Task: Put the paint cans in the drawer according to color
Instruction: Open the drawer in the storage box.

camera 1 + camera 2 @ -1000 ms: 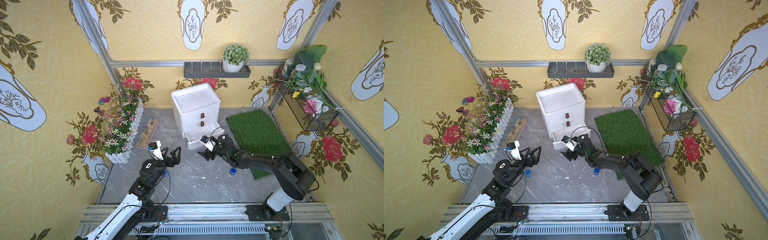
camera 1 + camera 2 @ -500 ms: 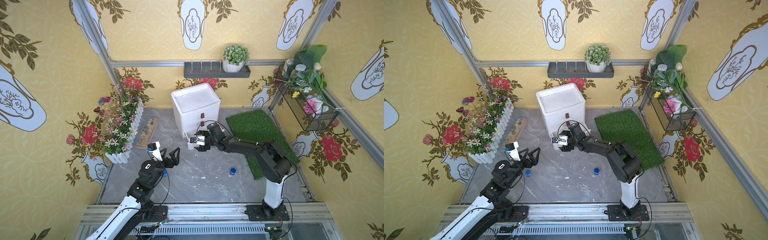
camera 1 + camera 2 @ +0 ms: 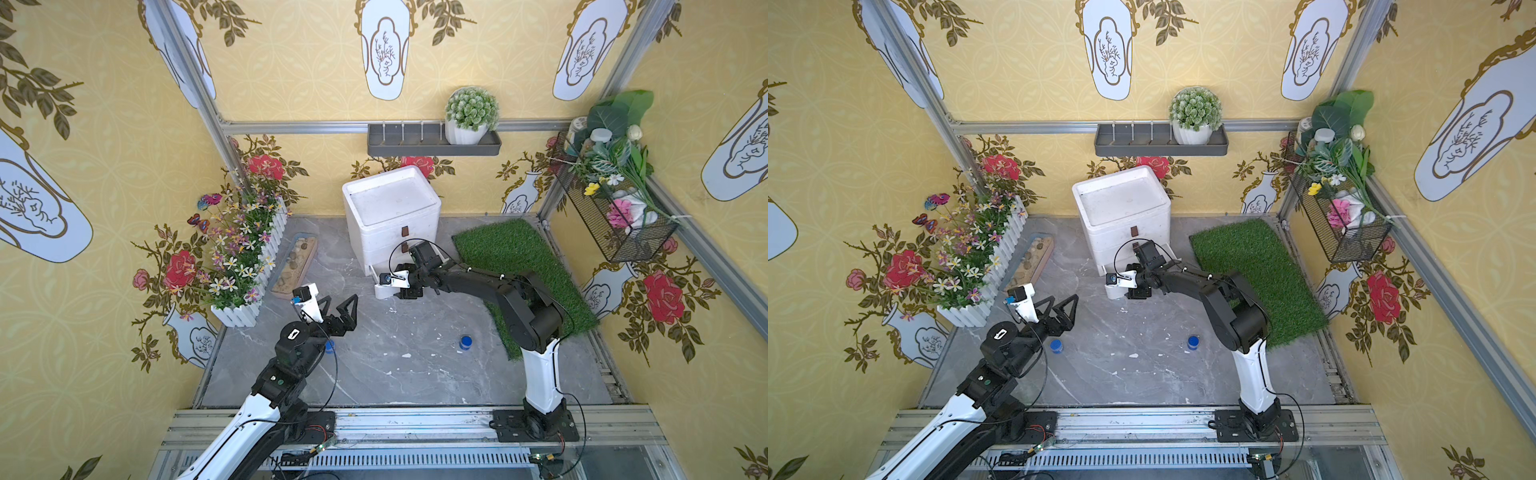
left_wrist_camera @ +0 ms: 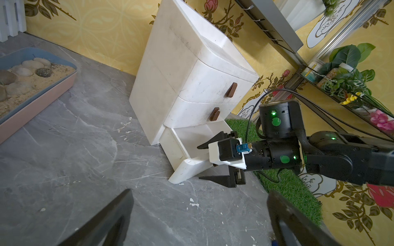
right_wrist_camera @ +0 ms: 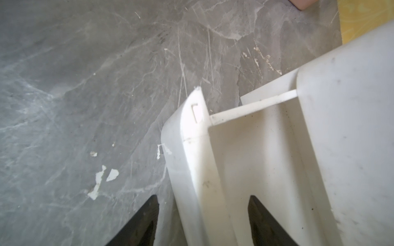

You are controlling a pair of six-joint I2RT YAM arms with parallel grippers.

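- Your right gripper (image 4: 199, 161) reaches to the white three-drawer chest (image 3: 392, 201) at the far middle of the scene. Its jaws stand partly apart and straddle the front panel (image 5: 191, 159) of the bottom drawer (image 4: 170, 144). One finger is inside the drawer on the far side, the other outside on the near side. The right wrist view shows a gap beside the inner finger, so nothing is clamped yet.
- The relation that counts is that the front panel's long axis runs left to right, while the jaws sit across its thickness, near to far. I judge that closing here gives you a hold for moving the drawer along its near-far slide.
- The bottom drawer stands partly pulled out, and what shows of its inside is bare. The two drawers above it are shut.
- Your left gripper (image 3: 341, 301) is spread wide and holds nothing. It hovers over the grey floor (image 3: 395, 374) at the near left.
- The left blue paint can (image 3: 1056, 345) stands on the floor just to the near side of the left gripper, beside its wrist. That arm is plainly the closer one.
- The right blue paint can (image 3: 466, 342) stands near and to the right of the right gripper, well apart from it, by the near edge of the grass mat (image 3: 519, 266). The right arm is nearer.
- No orange or green can shows in any view.
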